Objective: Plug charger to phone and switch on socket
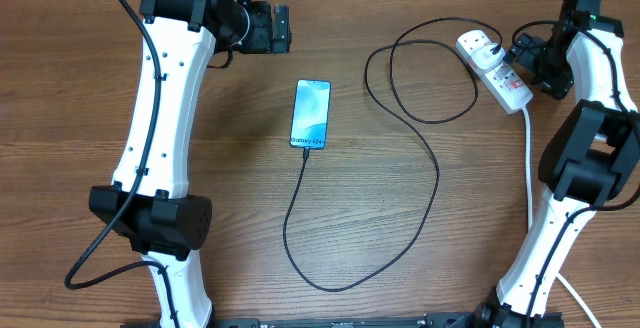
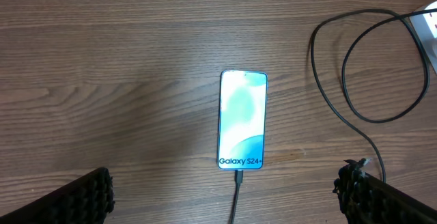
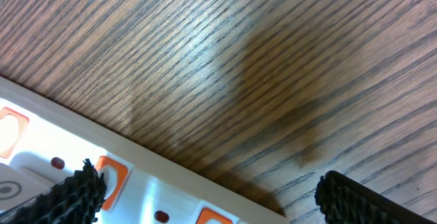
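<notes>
The phone (image 1: 311, 115) lies face up on the surface (image 1: 470, 253). The charger (image 1: 436, 183) tip appears seated in its lower edge, and the black cable loops off to the phone's right, up to the white plug head (image 1: 478, 42) on the socket (image 1: 508, 83), well right of the phone. The left gripper (image 1: 284, 28) hangs just beyond the phone's top-left corner, wide and empty, apparently because plugging is complete. The right gripper (image 3: 205, 186) hovers far right of the phone, wide and empty, low beside the socket.
</notes>
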